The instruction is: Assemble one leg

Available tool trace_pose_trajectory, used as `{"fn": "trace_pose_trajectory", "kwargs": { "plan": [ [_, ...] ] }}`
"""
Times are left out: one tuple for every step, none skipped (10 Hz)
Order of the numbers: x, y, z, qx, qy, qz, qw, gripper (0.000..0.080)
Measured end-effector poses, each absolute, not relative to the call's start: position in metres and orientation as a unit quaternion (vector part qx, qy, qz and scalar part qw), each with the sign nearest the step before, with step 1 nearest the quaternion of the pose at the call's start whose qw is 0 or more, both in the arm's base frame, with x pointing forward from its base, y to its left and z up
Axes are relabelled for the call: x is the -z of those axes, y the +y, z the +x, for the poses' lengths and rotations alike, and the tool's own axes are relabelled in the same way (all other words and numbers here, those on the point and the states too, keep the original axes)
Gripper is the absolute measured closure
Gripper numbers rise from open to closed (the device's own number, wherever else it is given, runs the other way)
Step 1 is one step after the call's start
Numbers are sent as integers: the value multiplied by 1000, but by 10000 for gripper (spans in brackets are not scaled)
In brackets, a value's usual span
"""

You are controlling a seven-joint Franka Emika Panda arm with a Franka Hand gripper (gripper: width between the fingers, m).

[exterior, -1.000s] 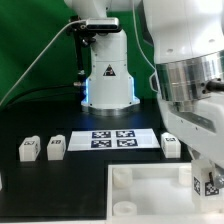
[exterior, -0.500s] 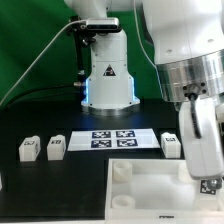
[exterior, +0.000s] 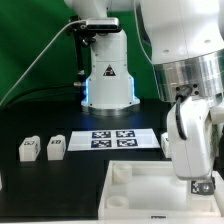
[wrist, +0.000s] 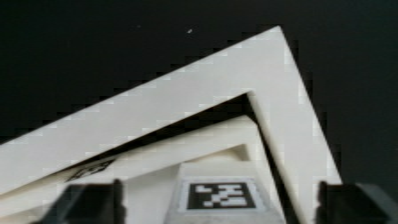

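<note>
At the exterior view's far left, two spare legs (exterior: 41, 148) stood side by side on the black table (exterior: 40, 195), apart from the work and waiting their turn. The marker board (exterior: 111, 139) lay flat at centre. At the right, the gripper (exterior: 200, 186) had opened its fingers wide around the leg (wrist: 222, 193), low over a corner of the white panel (exterior: 135, 195), probably so it could be seated there.
</note>
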State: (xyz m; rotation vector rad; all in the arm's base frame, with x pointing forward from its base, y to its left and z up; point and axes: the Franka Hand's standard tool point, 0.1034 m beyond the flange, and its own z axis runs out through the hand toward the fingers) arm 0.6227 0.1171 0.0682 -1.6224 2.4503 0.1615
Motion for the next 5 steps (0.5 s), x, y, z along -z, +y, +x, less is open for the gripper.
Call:
{"fn": "trace_pose_trajectory", "kwargs": {
  "plan": [
    [-68,117,623,-55,828,-549,99,175],
    [-70,119,622,-54,824,-554,100,175],
    [-78,124,620,-54,817,-565,105,155],
    [-89,128,619,-55,816,-565,112,151],
    [-96,134,619,-56,817,-563,115,151]
  ]
}}
